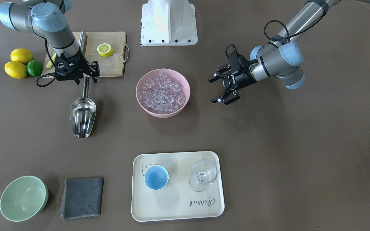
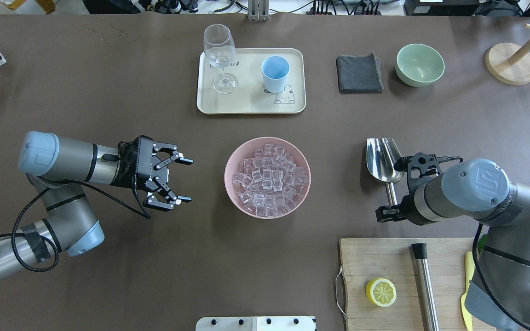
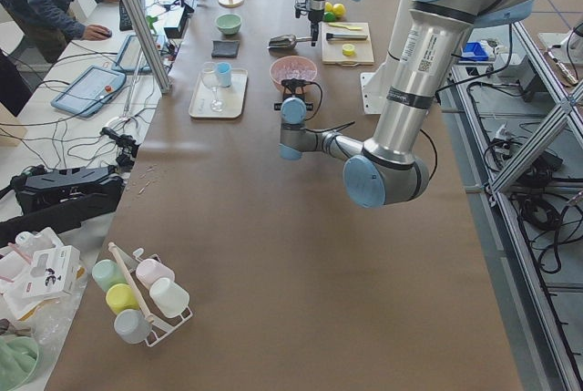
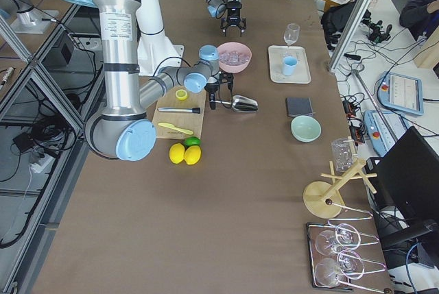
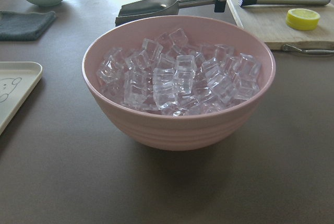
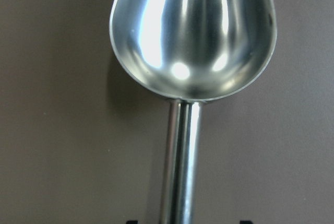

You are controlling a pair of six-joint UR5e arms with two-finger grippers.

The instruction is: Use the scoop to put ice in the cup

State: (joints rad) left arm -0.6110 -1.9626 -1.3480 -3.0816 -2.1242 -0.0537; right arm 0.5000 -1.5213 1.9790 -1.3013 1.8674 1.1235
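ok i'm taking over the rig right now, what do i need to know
Left gripper: open, empty, hovering beside the pink bowl.
Right gripper: open, fingers either side of the scoop's handle, not closed on it.
Scoop: empty, lying on the table near the cutting board.
Ice: all in the pink bowl.
Cup: empty, on the tray beside the wine glass.
Done: right gripper lined up on the handle.
Left: grip the scoop, dig into the ice, tip it into the cup.
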